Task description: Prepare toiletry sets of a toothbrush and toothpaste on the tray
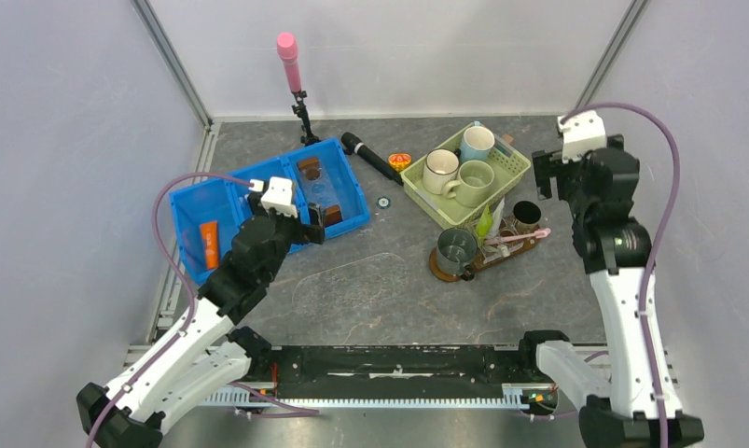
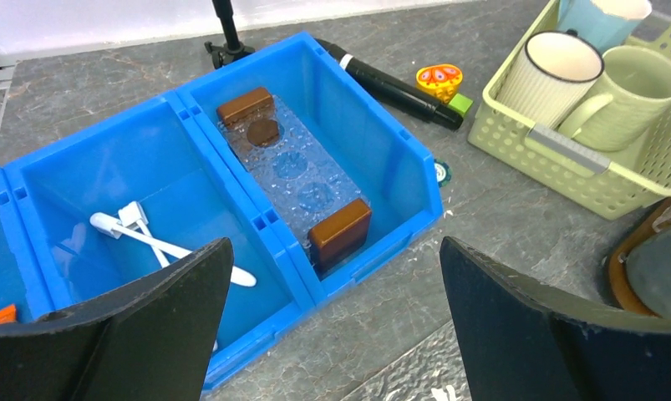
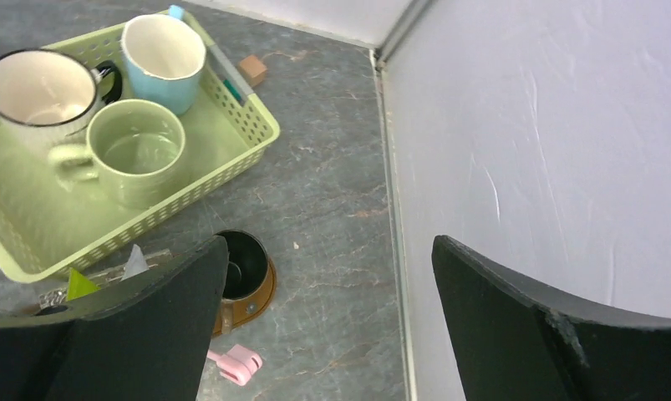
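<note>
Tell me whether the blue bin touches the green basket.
Apart. The top view shows bare table and a black tube between the blue bin and the green basket.

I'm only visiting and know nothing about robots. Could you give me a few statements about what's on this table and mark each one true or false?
1. The pale green basket holds three mugs. True.
2. The left gripper is clutching a white toothbrush. False: it is open and empty, and the white toothbrushes lie in the blue bin.
3. An orange tube lies in the blue bin. True.
4. The tray has nothing on it. False: it carries a grey mug, a dark mug and a pink toothbrush.
</note>
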Robot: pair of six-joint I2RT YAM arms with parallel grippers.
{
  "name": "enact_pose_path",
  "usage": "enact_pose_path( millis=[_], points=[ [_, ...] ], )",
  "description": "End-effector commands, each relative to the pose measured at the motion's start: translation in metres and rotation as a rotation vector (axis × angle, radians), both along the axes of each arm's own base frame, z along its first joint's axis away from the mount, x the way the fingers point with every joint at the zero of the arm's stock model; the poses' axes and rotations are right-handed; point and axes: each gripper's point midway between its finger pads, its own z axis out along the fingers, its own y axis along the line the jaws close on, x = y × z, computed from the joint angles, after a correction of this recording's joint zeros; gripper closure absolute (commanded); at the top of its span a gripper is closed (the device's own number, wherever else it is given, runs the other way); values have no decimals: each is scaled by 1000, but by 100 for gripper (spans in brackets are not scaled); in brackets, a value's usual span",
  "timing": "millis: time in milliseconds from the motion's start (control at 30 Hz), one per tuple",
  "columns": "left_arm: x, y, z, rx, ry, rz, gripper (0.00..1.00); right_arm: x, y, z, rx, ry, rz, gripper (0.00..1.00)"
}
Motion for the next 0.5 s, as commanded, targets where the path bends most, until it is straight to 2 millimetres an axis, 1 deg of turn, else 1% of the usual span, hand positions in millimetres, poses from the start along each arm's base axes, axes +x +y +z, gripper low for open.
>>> enact_pose_path(
  millis=[0, 33, 200, 300, 367, 400, 433, 467],
  points=[
    [2, -3, 28, -82, 3, 27, 0, -11, -26, 13, 134, -240, -234, 2],
    [2, -3, 30, -91, 8, 33, 0, -16, -27, 17, 148, -290, -239, 2],
    [7, -5, 33, -119, 32, 58, 0, -37, -27, 10, 172, -430, -224, 2],
    [13, -7, 34, -119, 46, 70, 0, -44, -29, 7, 190, -464, -250, 2],
    [16, -8, 36, -116, 51, 79, 0, -47, -27, 7, 165, -497, -234, 2],
    [18, -7, 36, -114, 53, 86, 0, -51, -26, 12, 154, -537, -219, 2],
    [20, -7, 37, -115, 53, 92, 0, -52, -23, 10, 138, -561, -203, 2],
    [22, -7, 37, -111, 58, 97, 0, -57, -23, 14, 135, -614, -198, 2]
  ],
)
